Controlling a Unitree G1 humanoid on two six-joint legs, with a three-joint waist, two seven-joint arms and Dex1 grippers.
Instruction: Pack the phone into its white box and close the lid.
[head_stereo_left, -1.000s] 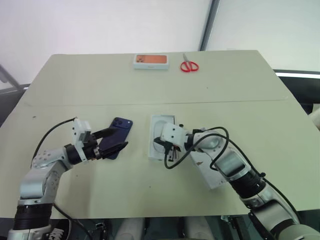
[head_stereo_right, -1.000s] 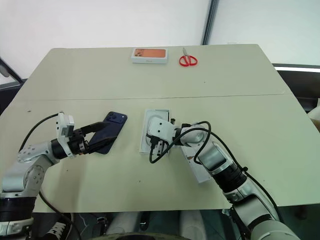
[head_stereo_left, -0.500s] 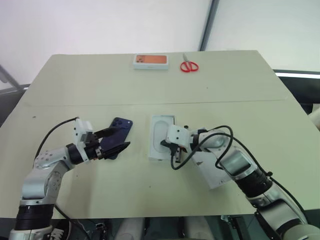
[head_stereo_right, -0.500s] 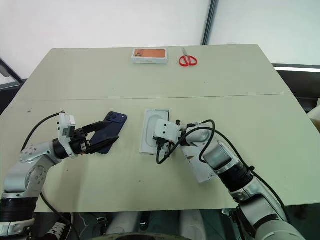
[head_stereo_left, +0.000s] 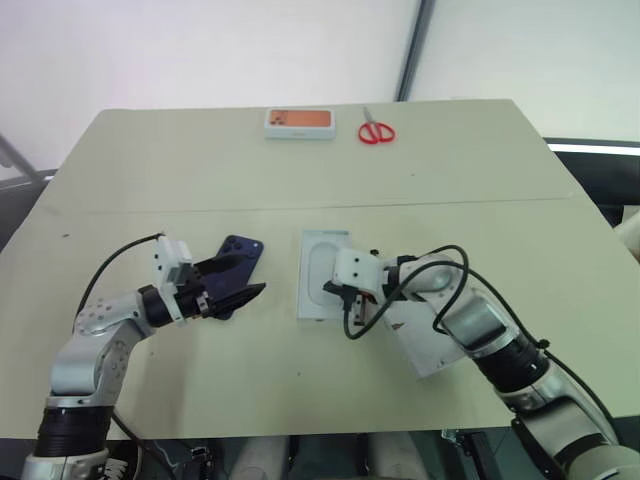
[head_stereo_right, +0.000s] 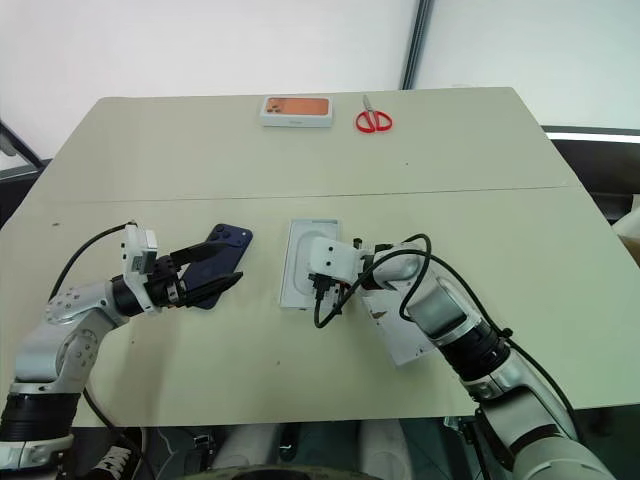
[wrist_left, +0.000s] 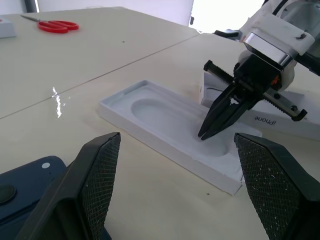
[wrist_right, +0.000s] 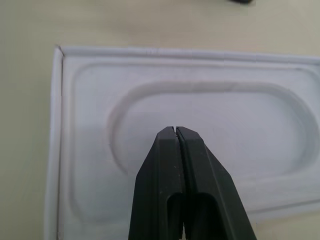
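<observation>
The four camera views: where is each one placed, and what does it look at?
Left and right eye views: on the head, looking down over both arms at the white box and the phone.
Left wrist view: along its open fingers, toward the right gripper in the box.
Right wrist view: along its shut fingers, into the box.
All views share the box.

Silver-grey jointed arms, black wrist bands, white housings at wrists. Black looping cables on both. Left pincer and right pincer: black, textured fingers.
</observation>
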